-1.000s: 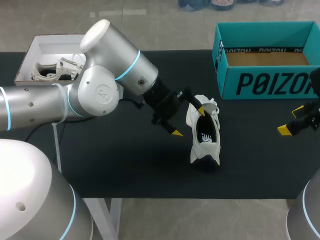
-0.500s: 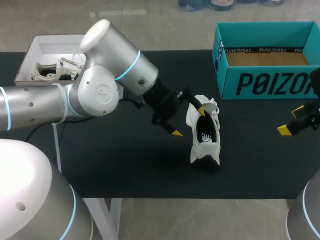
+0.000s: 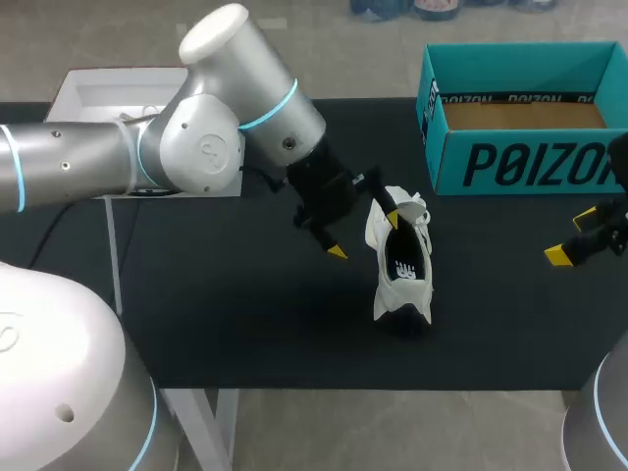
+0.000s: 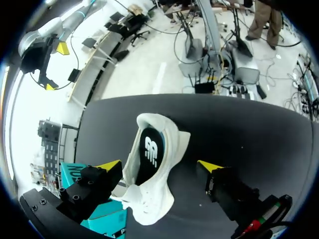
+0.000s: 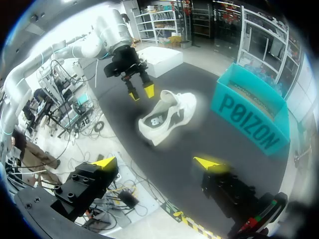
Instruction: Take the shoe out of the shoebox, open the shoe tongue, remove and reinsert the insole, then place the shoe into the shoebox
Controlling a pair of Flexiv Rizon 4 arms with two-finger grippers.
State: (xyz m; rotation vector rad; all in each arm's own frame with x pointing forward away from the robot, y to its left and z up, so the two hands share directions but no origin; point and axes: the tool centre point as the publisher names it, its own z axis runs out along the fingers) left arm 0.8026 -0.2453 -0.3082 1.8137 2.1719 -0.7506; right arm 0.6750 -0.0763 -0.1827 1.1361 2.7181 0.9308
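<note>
Entry: 1 white shoe (image 3: 400, 260), out of the teal shoebox (image 3: 520, 162), lay on the black table (image 3: 196, 314) near its middle, dark insole showing. My left gripper (image 3: 364, 235) stood wide open at the shoe's tongue end, 1 finger by the opening, the other beside the shoe, holding nothing. My right gripper (image 3: 572, 235) hung open and empty, well apart at the table's right. Step judged: opening the tongue. Best done by pinching the tongue's edge alone and pulling gently, lest the unheld shoe slide.
</note>
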